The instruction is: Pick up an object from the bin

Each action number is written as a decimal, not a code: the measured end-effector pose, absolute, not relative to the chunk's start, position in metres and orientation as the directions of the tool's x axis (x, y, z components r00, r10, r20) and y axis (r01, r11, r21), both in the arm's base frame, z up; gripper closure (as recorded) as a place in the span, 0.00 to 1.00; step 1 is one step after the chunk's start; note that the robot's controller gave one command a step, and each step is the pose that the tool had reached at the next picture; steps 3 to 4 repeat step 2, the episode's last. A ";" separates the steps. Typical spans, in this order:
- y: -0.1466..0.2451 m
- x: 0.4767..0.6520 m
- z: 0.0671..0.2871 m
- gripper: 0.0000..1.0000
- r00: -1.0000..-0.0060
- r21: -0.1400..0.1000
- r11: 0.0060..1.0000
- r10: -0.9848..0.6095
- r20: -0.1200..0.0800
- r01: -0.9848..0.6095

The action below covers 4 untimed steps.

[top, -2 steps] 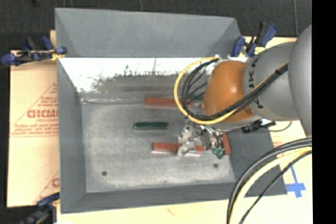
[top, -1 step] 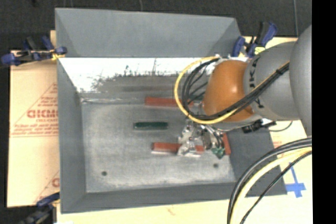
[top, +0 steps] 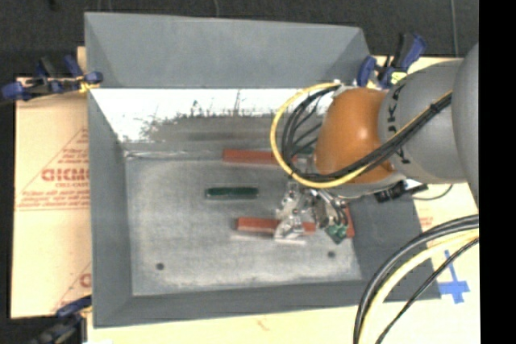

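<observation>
Camera view: gripper (top: pixel 293 226) low at right end of nearer red-brown bar (top: pixel 255 226); opening unclear. Likely light, stiff, slick; best pinched across narrow sides.

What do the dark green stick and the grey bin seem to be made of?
The short dark green stick in the bin's middle looks like matte plastic or painted wood; its even, dull colour leaves that open. The grey bin looks like bare sheet metal: pale scuffs on the floor, a soft sheen on the back wall.
</observation>
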<state>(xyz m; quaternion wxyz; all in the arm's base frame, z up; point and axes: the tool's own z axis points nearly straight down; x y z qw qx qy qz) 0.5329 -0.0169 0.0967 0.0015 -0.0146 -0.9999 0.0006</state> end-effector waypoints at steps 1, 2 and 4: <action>-0.017 0.533 0.112 1.00 -1.000 -0.001 1.000 0.029 0.001 0.029; -0.017 0.533 0.129 1.00 -1.000 0.000 1.000 0.027 0.002 0.027; -0.017 0.533 0.129 1.00 -1.000 0.000 1.000 0.027 0.002 0.027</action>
